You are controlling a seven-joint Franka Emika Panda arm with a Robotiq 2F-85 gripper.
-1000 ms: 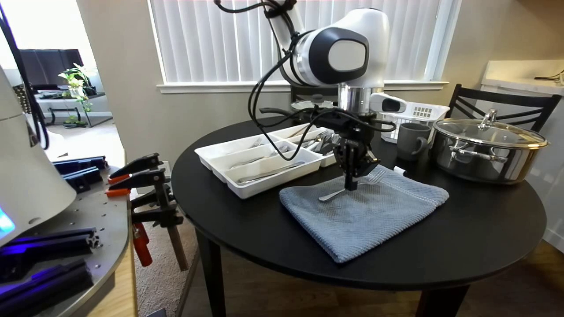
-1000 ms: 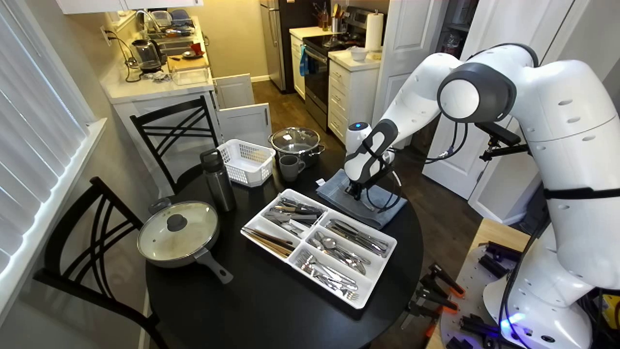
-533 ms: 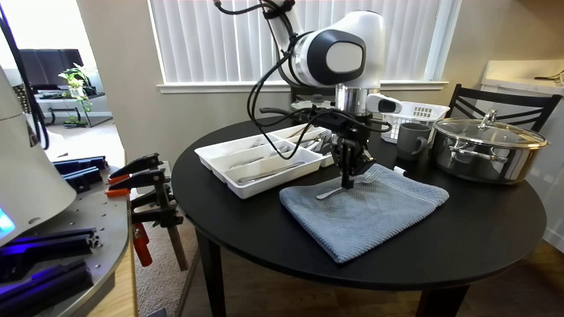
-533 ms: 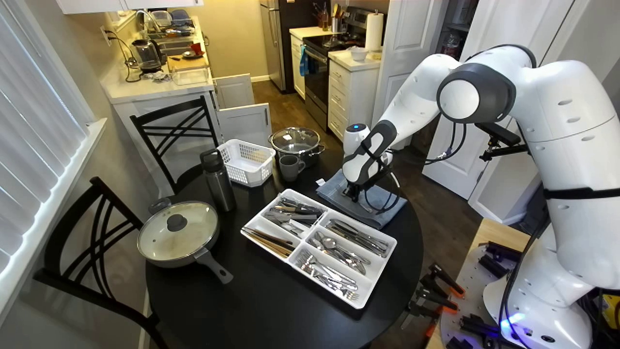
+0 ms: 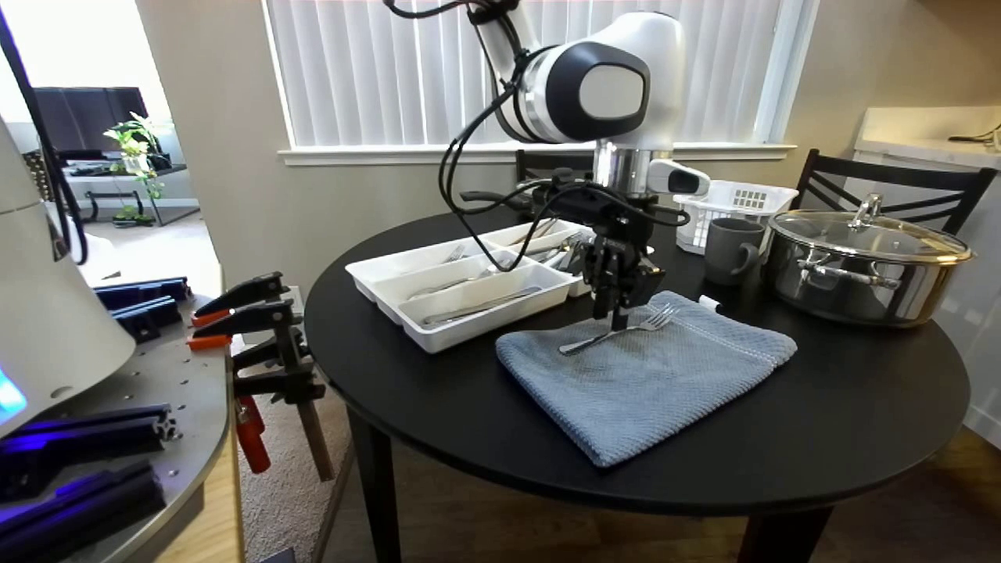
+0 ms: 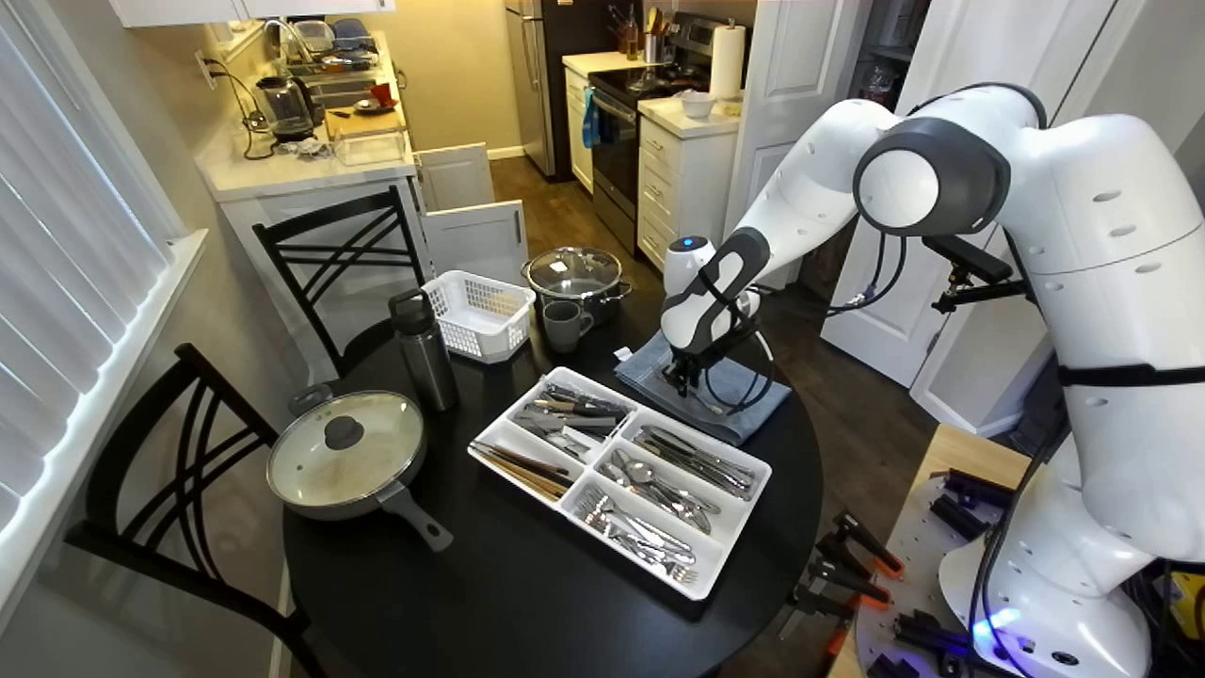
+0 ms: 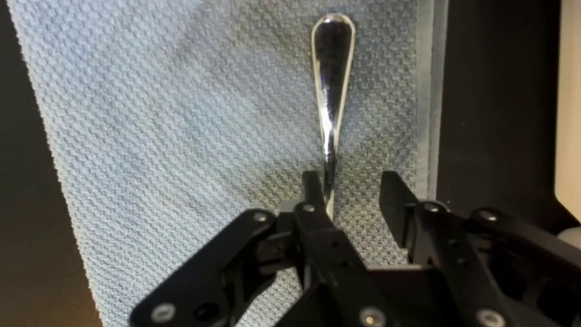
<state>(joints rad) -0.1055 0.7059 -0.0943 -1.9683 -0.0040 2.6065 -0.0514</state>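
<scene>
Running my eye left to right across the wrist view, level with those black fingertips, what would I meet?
Table, towel, one finger of the end effector, fork, towel again, the other finger, towel once more, table again, then tray.

Claw (image 7: 350, 181) with jaws parted, metal utensil (image 7: 333, 59) on blue towel (image 7: 159, 113), its shank between the jaws and just beside the frame-left one, contact unclear, lower end hidden, dark surface (image 7: 494, 91) flanking, pale object (image 7: 569, 104) at right edge.
</scene>
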